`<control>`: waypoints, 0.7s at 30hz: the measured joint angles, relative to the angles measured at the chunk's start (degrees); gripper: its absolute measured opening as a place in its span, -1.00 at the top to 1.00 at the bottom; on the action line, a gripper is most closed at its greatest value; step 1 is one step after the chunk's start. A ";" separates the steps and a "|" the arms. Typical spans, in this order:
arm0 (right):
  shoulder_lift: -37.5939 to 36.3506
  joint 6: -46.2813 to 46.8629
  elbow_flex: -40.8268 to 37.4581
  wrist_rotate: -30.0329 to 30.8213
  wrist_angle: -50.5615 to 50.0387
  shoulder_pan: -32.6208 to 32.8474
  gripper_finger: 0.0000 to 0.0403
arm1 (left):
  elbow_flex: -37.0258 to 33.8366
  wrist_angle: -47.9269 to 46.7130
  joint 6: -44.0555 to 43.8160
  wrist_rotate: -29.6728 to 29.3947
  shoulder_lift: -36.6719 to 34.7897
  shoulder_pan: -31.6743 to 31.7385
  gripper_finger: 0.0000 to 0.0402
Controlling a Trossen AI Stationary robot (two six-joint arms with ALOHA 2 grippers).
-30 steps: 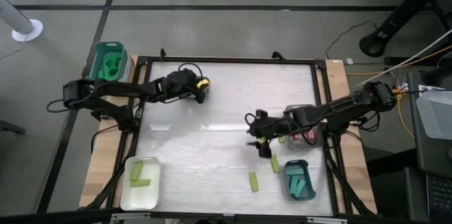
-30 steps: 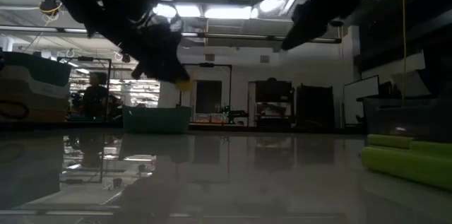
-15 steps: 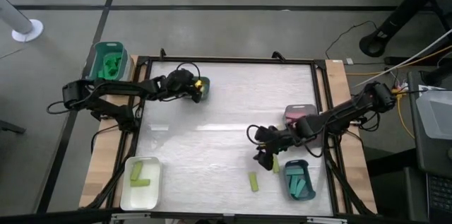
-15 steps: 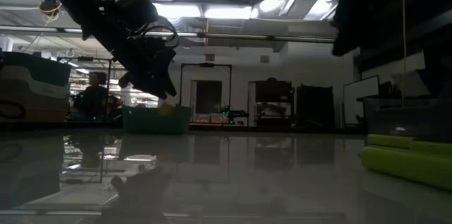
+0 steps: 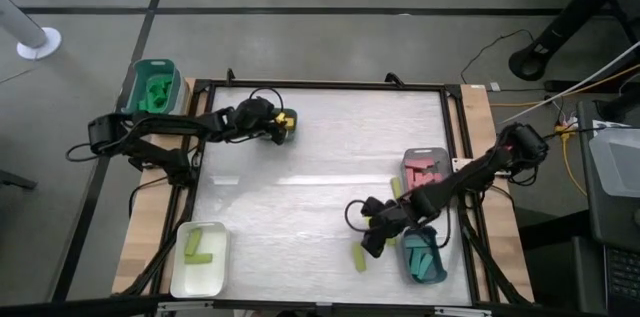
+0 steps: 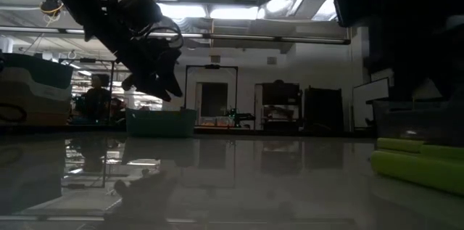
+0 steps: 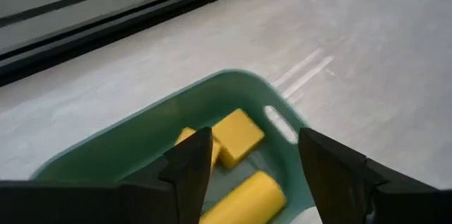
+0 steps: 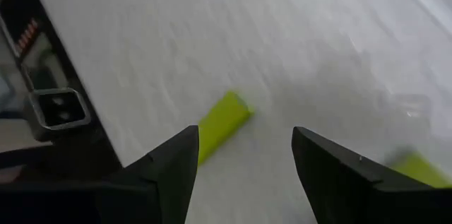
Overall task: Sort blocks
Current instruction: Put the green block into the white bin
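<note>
My left gripper [image 7: 254, 174] hangs open over a small teal tray [image 7: 141, 136] near the table's far left corner; yellow blocks [image 7: 236, 138] lie in that tray. From overhead, this gripper [image 5: 280, 125] hovers at the tray [image 5: 291, 127]. My right gripper [image 5: 375, 239] is open low over the table's near right part, touching nothing. A lime green block [image 8: 222, 126] lies flat on the table just ahead of its fingers, also seen from above as the lime block [image 5: 358, 257]. A second lime block [image 5: 395, 189] lies beside the pink tray.
A tray with pink blocks [image 5: 425, 167] and a teal tray with teal blocks [image 5: 420, 255] sit at the right edge. A white tray with lime blocks [image 5: 200, 255] is at the near left corner. A green tub [image 5: 152, 87] stands off the far left corner. The table's middle is bare.
My right gripper has swung from beside the pink tray toward the near edge, ending next to the lime block. The yellow block seen at my left gripper's fingertips a second ago is gone from them, and that gripper has stayed over the small teal tray.
</note>
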 joint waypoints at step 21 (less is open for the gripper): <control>5.90 -51.67 0.00 -12.23 3.82 3.34 -0.14 | 0.04 -15.25 -2.09 32.44 -27.26 -17.47 0.03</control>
